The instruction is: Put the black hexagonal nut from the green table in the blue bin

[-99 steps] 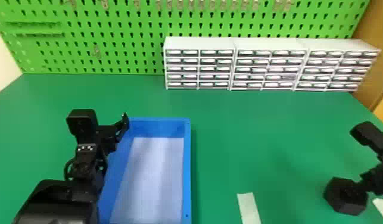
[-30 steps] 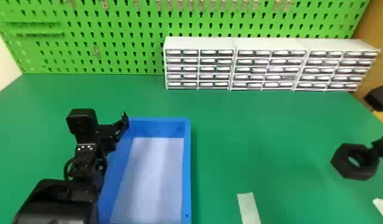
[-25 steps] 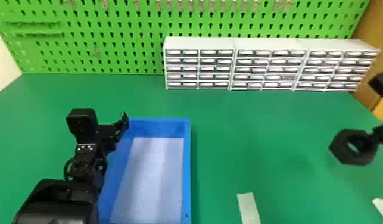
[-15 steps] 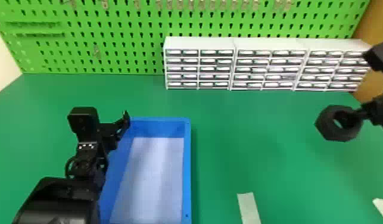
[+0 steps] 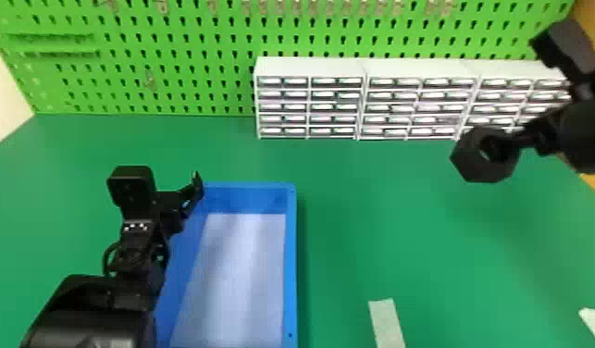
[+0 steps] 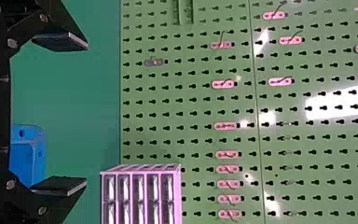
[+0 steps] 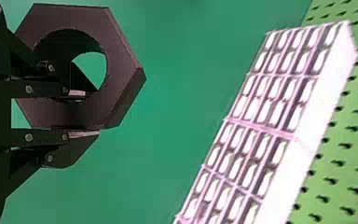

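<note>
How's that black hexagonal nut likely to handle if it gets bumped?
The nut is probably stiff, given its thick wall. It might twist if bumped, since the right gripper pinches only one side. Set down, its flat faces should discourage rolling.

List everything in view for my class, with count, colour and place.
nut: 1, black, in right gripper, above table
bin: 1, blue, on table
table: 1, green, below
strips: 2, whitish, on table, near side
drawer units: 3, white, table's back
pegboard: 1, green, behind
hooks: several, on pegboard
arms: 2, black, left and right
grippers: 2, black, left by bin, right holding nut
</note>
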